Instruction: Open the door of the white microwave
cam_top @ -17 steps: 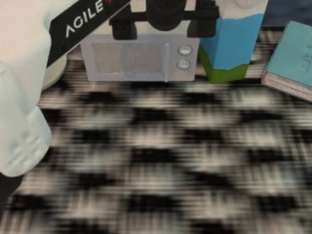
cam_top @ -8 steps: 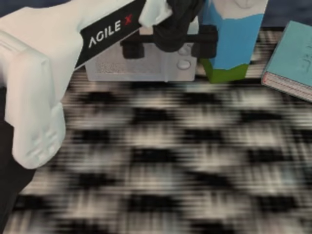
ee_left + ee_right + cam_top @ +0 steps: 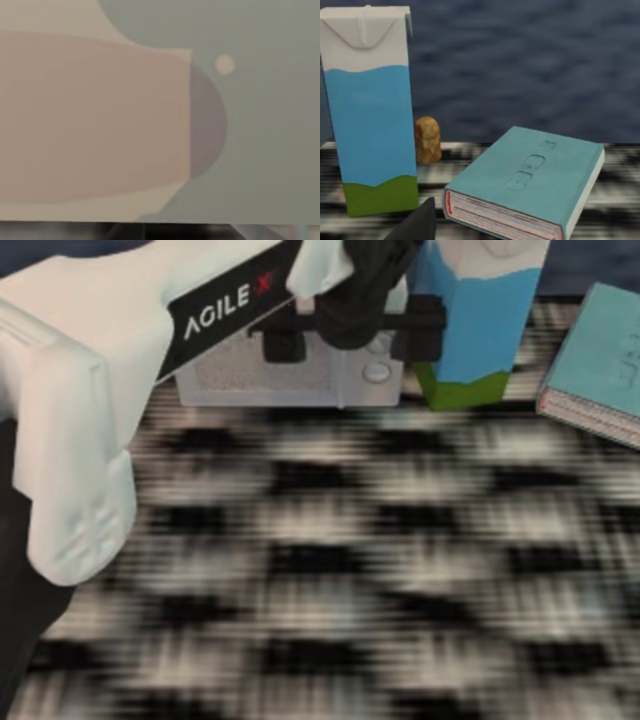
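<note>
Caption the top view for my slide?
Left gripper at the white microwave front, door shut, carton beside.

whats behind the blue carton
In the right wrist view a small brown loaf-like thing stands behind the carton. The top view hides it; anything directly behind the carton is covered.

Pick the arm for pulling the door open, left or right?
Left. Its gripper is already at the microwave front, over the door. The right arm is not in the top view; its camera faces the carton and book.
</note>
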